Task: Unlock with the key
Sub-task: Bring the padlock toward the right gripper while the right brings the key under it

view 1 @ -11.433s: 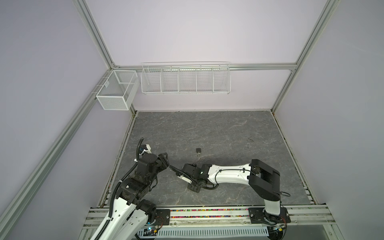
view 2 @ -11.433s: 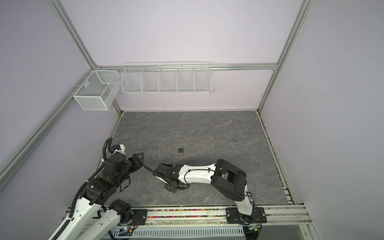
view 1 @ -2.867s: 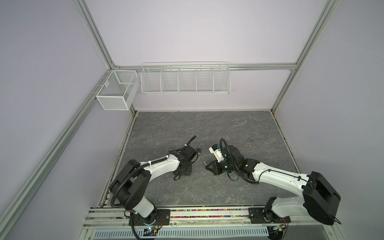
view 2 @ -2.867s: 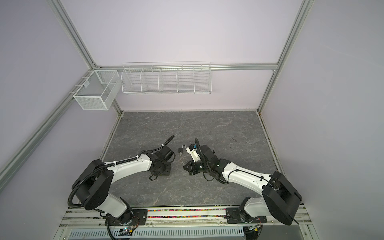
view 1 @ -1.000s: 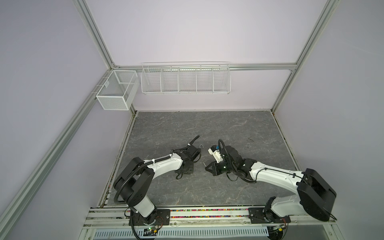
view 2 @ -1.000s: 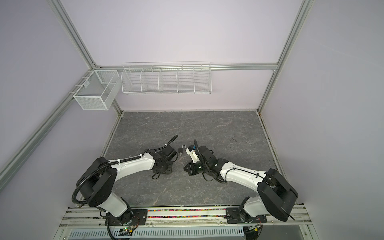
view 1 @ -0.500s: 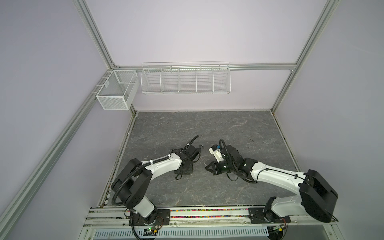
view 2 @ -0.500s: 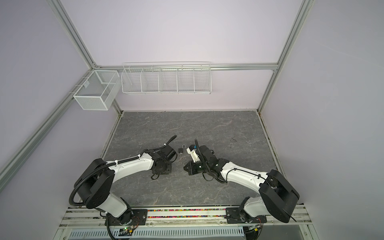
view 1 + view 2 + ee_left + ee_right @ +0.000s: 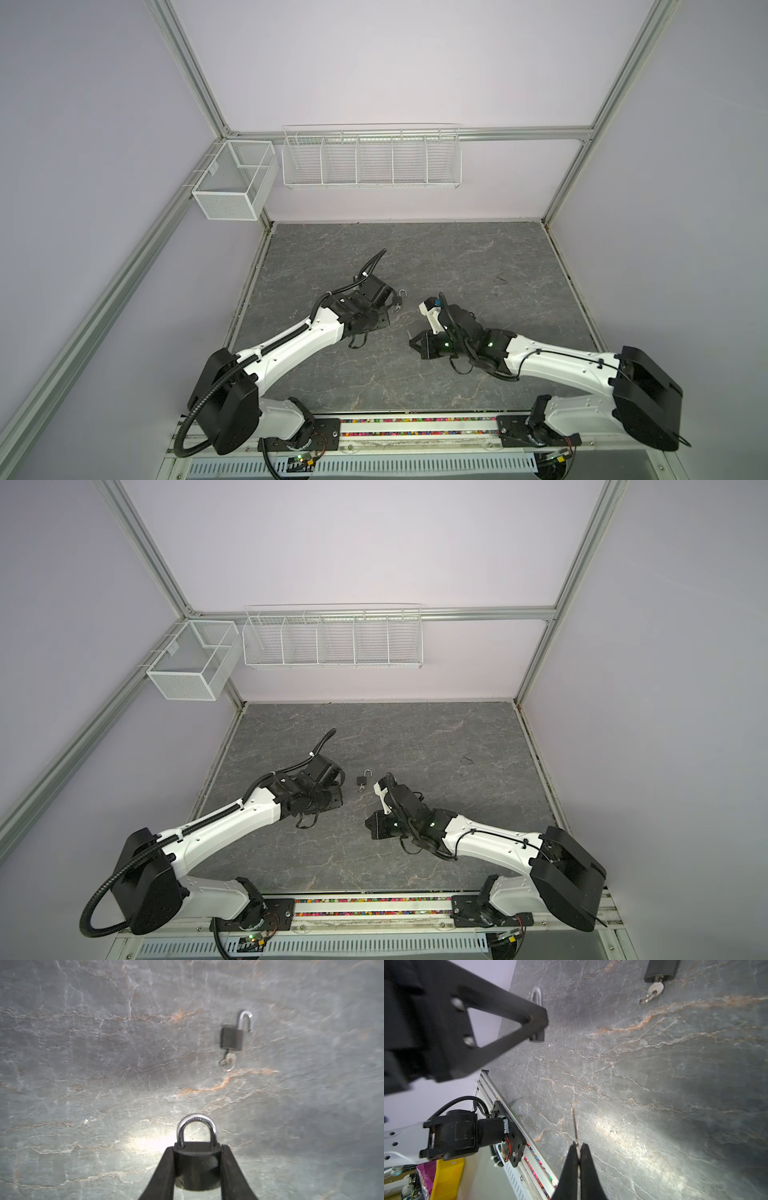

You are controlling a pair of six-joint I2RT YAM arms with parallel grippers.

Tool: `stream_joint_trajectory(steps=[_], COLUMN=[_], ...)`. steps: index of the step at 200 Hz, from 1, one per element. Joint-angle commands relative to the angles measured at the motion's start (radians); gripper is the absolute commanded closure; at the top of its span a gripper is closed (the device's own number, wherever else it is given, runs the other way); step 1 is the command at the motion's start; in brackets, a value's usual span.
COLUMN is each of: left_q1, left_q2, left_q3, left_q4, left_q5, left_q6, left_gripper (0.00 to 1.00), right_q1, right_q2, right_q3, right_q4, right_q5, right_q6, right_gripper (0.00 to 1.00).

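**Top views.** Both arms reach in low over the grey surface (image 9: 478,257), heads toward each other with a gap between them. The left gripper (image 9: 375,329) sits on the left of the gap and the right gripper (image 9: 417,343) on the right. What each carries is too small to read from here. A loose padlock (image 9: 399,302) lies on the surface just beyond the gap with its shackle sprung open. It is nearer the left gripper, and neither gripper touches it.

**Left wrist view.** The left gripper is clamped on the held padlock (image 9: 197,1165), its dark body pinched by the flanks between the two fingers.
- The shackle is closed and sticks out sideways from the fingers, so the lock's long axis runs across them.
- The base, where I would expect the keyhole, faces out to the side opposite the shackle. The keyhole itself is not visible.
- The loose padlock lies ahead and off to one side, with a spare key (image 9: 228,1059) seated in its base.

**Right wrist view.** The right gripper's fingers are pressed together, pinching the key (image 9: 574,1124). It shows edge-on as a thin sliver, the blade running straight out from the tips. The left gripper shows well off the blade's line and apart from it, with a bit of shackle peeping past its finger.

**Judgement.** The blade is not yet aimed at the held padlock. It has to swing round to the base end and line up with the lock's long axis. The right arm looks the one to travel, while the left only presents.
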Motion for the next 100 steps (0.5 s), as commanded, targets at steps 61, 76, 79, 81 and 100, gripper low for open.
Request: stream_joint_trajectory(steps=[61,76,79,81,100], left_q1=[-0.097,-0.115,-0.119,-0.121,-0.131], left_q2=[-0.066,-0.068,-0.067,-0.067,-0.073], left_q3=[0.116,0.13,0.132,0.133,0.135], left_q4=[-0.019,-0.031,-0.034,-0.037,-0.051], left_q5=[-0.079,-0.106,-0.113,-0.116,-0.135], left_q6=[-0.097,-0.096,-0.096,-0.095,-0.09], left_gripper=[1.0,1.0,1.0,1.0,1.0], right_q1=[0.104,0.107,0.107,0.106,0.11], right_q2=[0.156,0.165,0.162,0.16,0.141], right_q3=[0.032,0.042,0.04,0.039,0.022], right_q4=[0.343,0.348,0.352,0.354,0.387], right_q5=[0.17,0.188,0.194,0.198,0.227], right_q6=[0.108,0.111,0.111,0.11,0.094], right_gripper=[0.94,0.94,0.94,0.94,0.94])
